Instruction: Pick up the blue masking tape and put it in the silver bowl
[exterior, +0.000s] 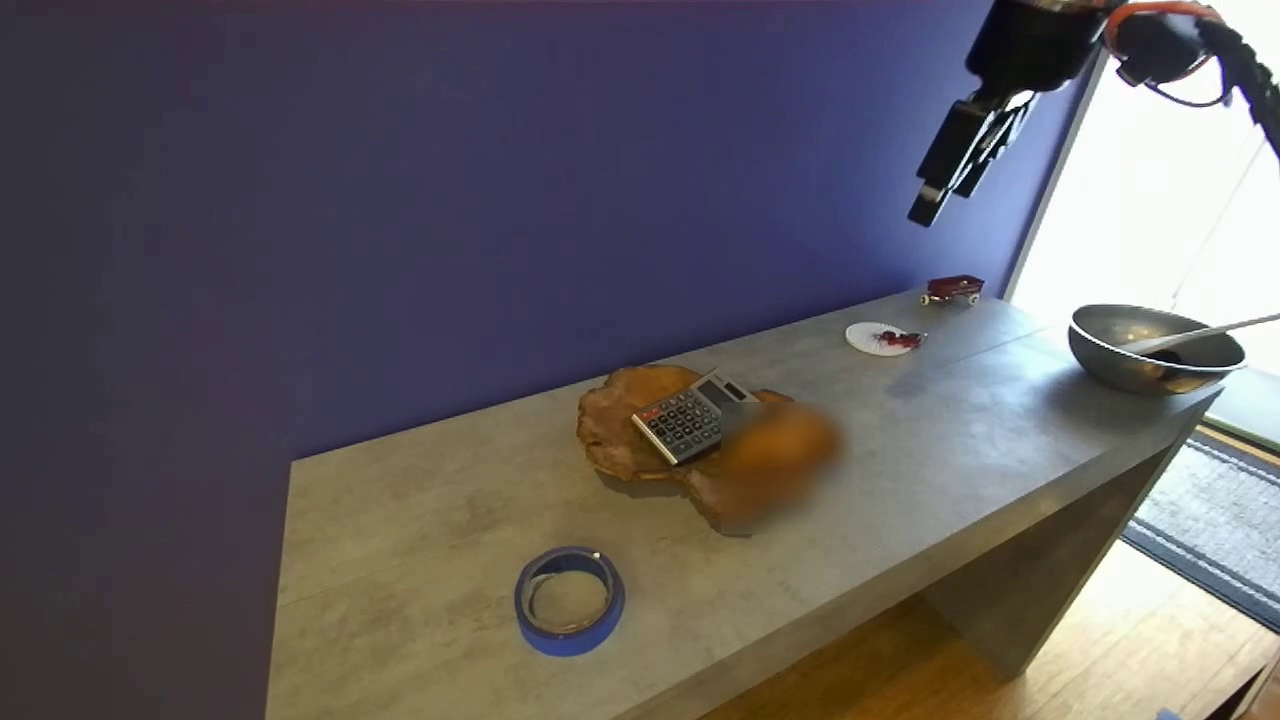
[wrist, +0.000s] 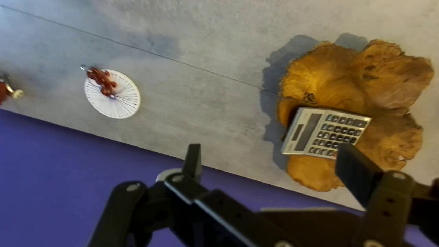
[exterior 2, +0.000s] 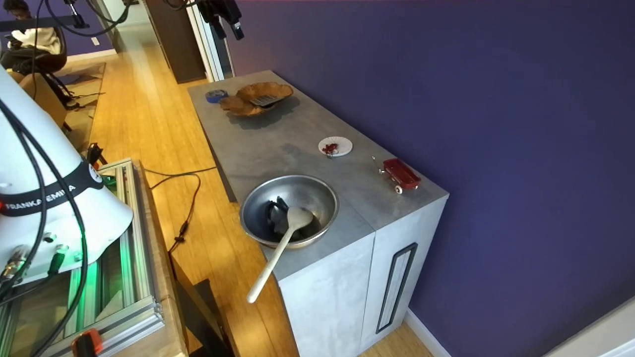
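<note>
The blue masking tape (exterior: 565,641) lies flat on the grey table near its end, and it also shows in an exterior view (exterior 2: 216,98) beside the wooden slab. The silver bowl (exterior: 1130,368) stands at the opposite end of the table; it also shows in an exterior view (exterior 2: 320,201), with dark items and a spoon inside. My gripper (exterior: 946,200) is high above the table, apart from both. In the wrist view my gripper (wrist: 269,151) is open, with nothing between its fingers. Tape and bowl are out of the wrist view.
A brown wooden slab (wrist: 387,79) bears a grey calculator (wrist: 327,132). A white disc (wrist: 120,103) with a red item lies mid-table, near a small red wagon (exterior 2: 401,173). The spoon's handle (exterior 2: 270,265) sticks out over the bowl's rim. A purple wall (exterior: 500,200) borders the table.
</note>
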`<state>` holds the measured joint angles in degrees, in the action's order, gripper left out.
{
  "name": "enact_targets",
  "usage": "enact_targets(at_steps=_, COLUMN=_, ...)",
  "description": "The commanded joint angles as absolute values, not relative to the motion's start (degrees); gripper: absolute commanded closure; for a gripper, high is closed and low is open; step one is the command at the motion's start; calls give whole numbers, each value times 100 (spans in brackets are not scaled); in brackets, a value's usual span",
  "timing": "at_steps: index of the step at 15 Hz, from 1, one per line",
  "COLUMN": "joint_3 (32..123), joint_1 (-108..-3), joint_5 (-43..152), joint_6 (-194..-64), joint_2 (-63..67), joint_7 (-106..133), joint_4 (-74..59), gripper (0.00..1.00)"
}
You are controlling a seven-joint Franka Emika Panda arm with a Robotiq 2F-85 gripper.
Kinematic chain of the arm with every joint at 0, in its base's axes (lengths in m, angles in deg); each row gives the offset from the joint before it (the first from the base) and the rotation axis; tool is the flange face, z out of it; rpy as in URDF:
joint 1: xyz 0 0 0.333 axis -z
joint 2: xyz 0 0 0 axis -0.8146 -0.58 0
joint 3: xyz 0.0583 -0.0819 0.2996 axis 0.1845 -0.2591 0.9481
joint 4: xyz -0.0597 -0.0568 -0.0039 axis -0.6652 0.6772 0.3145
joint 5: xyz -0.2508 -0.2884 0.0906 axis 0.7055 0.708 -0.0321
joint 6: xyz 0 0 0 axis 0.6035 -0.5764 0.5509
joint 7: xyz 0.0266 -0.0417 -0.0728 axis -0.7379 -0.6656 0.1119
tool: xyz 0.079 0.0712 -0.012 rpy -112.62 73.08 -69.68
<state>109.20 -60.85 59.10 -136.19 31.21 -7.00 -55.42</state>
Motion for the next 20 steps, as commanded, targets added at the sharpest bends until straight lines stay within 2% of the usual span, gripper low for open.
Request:
enact_targets(at_steps=1, joint_3=11027, joint_1=-6519, joint_5=6612, joint_6=-13458, joint_2=1665, joint_7=-624, joint_4=-4374, gripper=0)
enact_targets(at_steps=4, joint_3=10863, joint_1=-7162, joint_5=7000, joint_6=-13177, joint_2=622, joint_7=-390, joint_4=-3501, gripper=0)
enact_targets(at_steps=5, joint_3=10662, joint_1=-7166, joint_5=6659, joint_6=-13523, joint_2=1429, joint_7=-505, joint_4=-4263, gripper=0)
enact_targets(at_steps=12, joint_3=10471, joint_1=-7355, joint_5=6652, joint_6=-13754, joint_2=1198, joint_7=-392, joint_4=-4143, gripper=0)
enact_targets(at_steps=20, joint_3=10319, joint_1=-8750, joint_5=7179, joint_6=-14497, joint_2=-1238, joint_7=649, joint_4=-2041, gripper=0)
